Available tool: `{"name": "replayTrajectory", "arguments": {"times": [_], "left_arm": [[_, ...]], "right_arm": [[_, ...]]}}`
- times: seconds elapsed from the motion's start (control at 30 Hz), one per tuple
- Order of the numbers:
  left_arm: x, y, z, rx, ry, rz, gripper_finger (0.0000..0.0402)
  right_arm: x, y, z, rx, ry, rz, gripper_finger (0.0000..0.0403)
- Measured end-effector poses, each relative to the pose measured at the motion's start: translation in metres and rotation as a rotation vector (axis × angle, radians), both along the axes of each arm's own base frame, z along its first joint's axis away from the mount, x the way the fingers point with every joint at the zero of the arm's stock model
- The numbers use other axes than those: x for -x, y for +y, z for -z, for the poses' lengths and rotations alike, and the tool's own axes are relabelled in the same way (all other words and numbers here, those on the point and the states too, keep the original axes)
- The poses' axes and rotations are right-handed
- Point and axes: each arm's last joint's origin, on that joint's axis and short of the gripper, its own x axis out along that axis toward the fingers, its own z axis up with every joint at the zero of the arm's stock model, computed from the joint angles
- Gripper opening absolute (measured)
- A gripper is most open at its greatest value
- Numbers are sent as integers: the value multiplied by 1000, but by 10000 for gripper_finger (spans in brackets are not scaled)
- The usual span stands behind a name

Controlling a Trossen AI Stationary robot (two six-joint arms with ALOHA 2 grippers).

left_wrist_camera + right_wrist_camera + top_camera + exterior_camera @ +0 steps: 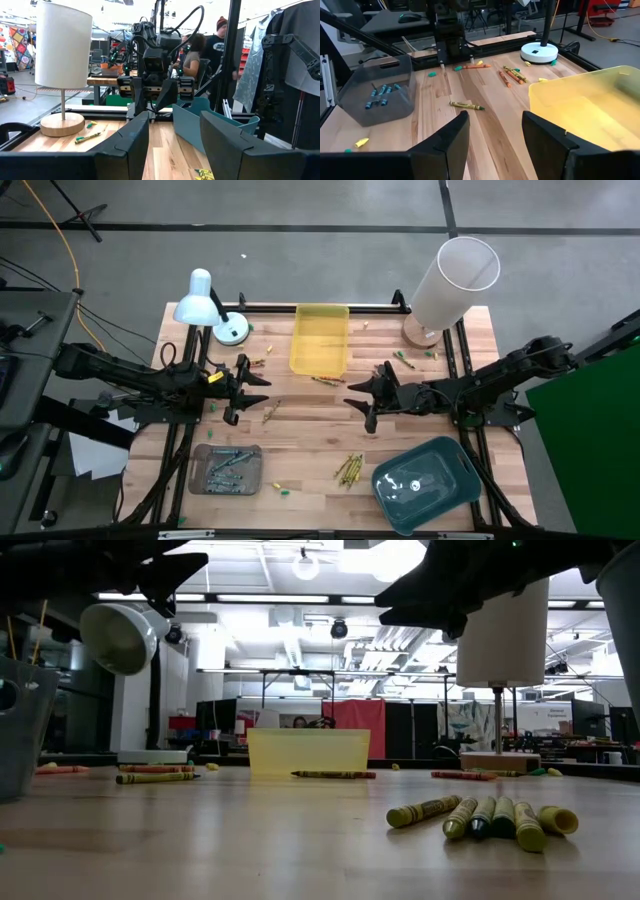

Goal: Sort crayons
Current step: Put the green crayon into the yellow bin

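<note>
Crayons are seen scattered across a wooden table (310, 430): a cluster of yellow-olive crayons (349, 469) is laid near the front edge beside a teal tray (428, 482), blue crayons (227, 469) are gathered inside a grey tray (201, 452) at the front left, and an olive crayon (327, 381) and a red-orange crayon are left just in front of an empty yellow tray (320, 338) at the back. More red-orange and yellow crayons (513, 75) are strewn near the white base of a desk lamp (230, 331). The left gripper (262, 391) and the right gripper (350, 394) are held above the table's middle, facing each other, both with fingers spread apart and nothing between them. A white-shaded table lamp (452, 283) is stood at the back right corner. People are visible in the room behind.
</note>
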Motion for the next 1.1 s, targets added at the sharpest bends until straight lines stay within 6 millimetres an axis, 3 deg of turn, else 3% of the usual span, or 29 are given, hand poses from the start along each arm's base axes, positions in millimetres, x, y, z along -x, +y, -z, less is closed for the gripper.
{"name": "replayTrajectory", "arguments": {"times": [0.5, 0.8, 1.0, 1.1], "left_arm": [[-1, 1, 1, 68, 34, -24, 161], [-32, -4, -1, 233, 619, -231, 161], [-49, -24, 10, 372, 847, -280, 161], [-55, -27, 19, 384, 971, -393, 161]], "right_arm": [[0, -2, 2, -1, 5, 67, 176], [-1, -8, 1, -47, -12, 101, 176], [-1, -11, 2, -82, -17, 123, 176], [-1, -11, 2, -81, -17, 122, 176]]}}
